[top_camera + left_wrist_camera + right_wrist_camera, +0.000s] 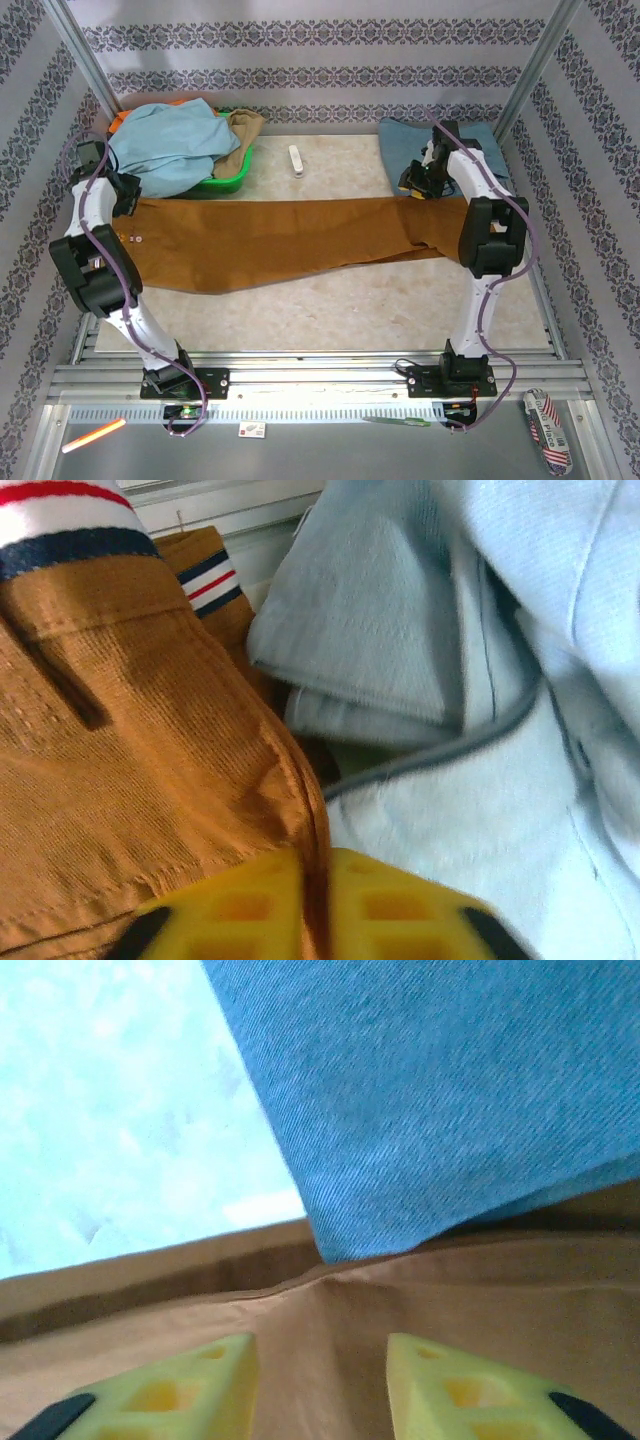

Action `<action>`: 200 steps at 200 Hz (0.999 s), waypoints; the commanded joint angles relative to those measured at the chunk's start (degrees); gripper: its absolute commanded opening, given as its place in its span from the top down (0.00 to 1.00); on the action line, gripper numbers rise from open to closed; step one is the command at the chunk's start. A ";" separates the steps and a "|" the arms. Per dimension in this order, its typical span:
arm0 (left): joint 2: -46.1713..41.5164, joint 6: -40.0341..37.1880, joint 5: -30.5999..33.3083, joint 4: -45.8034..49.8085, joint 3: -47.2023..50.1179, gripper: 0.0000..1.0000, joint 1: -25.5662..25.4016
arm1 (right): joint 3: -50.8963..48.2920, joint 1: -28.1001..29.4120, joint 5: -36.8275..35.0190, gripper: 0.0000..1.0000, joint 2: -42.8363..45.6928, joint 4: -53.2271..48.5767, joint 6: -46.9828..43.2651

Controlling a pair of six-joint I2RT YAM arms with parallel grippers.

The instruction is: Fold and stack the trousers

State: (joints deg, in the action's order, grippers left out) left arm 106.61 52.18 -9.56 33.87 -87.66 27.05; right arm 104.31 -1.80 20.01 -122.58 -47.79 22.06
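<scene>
Left gripper [315, 885], half-cropped, astride trousers [120, 760] edge

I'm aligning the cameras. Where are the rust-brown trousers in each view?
Top external: trousers stretched left to right across the middle.
Left wrist: trousers fill the left half, waistband top left.
Right wrist: trousers across the bottom, below the blue denim.
Shared landmark: that denim, far right in top external.

No lettering, number or brand is legible; the small card [252, 430] before the front rail [320, 385] bears marks too small to read.
</scene>
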 commanded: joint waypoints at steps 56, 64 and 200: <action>-9.44 -0.20 -2.00 -5.34 8.14 0.31 -1.11 | -10.70 4.08 -2.09 0.46 15.87 3.61 3.22; -13.65 0.18 -1.72 -6.65 12.48 0.31 -2.95 | -15.87 4.88 -3.29 0.45 19.37 5.99 4.59; -60.74 8.92 10.13 -1.85 62.89 0.16 -41.01 | -59.49 6.02 4.41 0.44 42.09 25.89 16.33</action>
State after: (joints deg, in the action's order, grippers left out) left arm 44.40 56.66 -1.78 32.84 -28.49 -10.85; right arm 47.88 7.73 23.68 -83.35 -26.20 35.20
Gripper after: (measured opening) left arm 0.785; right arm 0.558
